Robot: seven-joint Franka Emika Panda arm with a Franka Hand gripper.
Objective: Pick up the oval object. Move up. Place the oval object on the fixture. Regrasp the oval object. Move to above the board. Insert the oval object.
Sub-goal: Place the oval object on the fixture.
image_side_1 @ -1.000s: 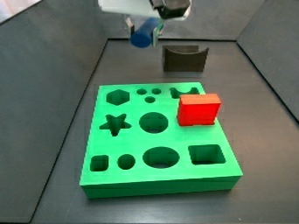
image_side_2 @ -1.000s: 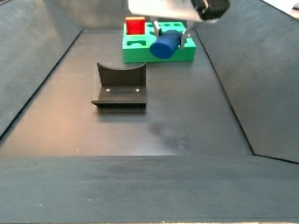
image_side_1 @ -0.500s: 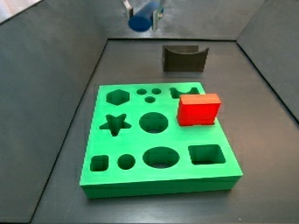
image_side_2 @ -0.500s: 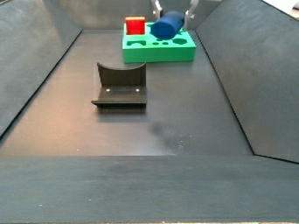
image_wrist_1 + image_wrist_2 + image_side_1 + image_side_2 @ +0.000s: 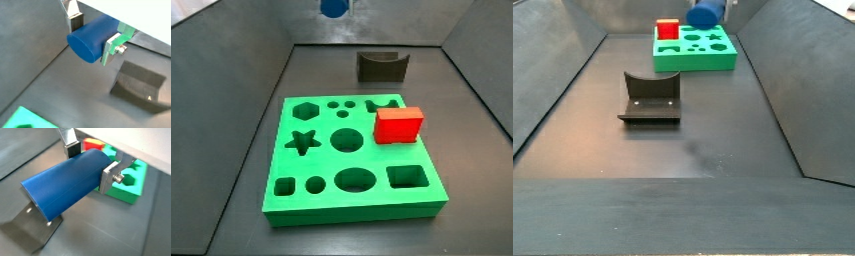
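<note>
Oval object (image 5: 91,40) held aloft, clamped between the pincer's (image 5: 93,36) silver fingers (image 5: 111,46); both wrist views show the plates pressed on its curved sides, one blue end face sticking out clear of them. In both side views only the peg's lower part shows at the top edge (image 5: 333,8), high over the floor and well apart from everything below.

Step in hand, by my reading: the move up, peg lifted and not yet carried to the fixture (image 5: 381,66). Fixture stands empty on the dark floor, beyond the far edge of the board (image 5: 318,198). Next move calls for travelling across and coming down so the peg's rounded side settles into the curved notch before the pincer lets go.

Red cube (image 5: 398,125) sits on the board by its right edge; not part of this job.

Hard to make out: arm and pincer body cut off in the side views. Cannot tell which board hole is the oval from here. Fixture notch only partly seen in a wrist view (image 5: 140,84).
</note>
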